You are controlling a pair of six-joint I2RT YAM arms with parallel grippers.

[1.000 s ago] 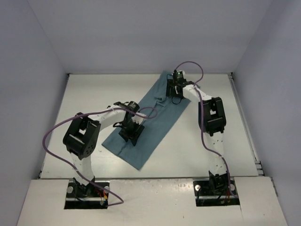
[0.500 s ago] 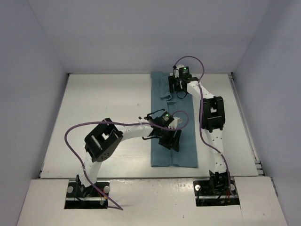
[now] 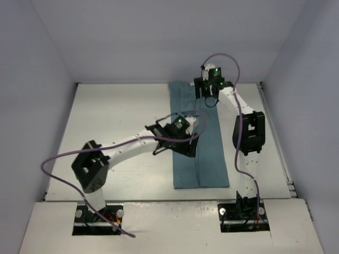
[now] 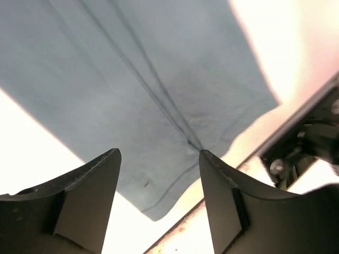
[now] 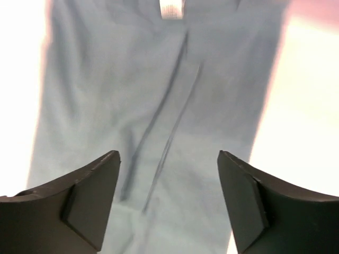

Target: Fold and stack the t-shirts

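- Both jaws spread, gripping nothing: your left gripper (image 4: pixel 159 154) above mid-shirt, right gripper (image 5: pixel 168 154) over the collar end.
- T-shirt (image 3: pixel 206 164) lies folded lengthwise, far edge almost to near edge; you've open table (image 3: pixel 116 111) leftward.

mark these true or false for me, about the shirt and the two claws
1. The t-shirt lies flat as a long narrow strip on the table. True.
2. The left claw is shut on the shirt's hem. False: its jaws stand open with nothing between them, above the shirt.
3. The right claw is open over the shirt's far end, with the white label in its view. True.
4. The shirt is bunched in a heap at the table's left edge. False: it lies smooth, right of centre, running from the far edge toward the near edge.
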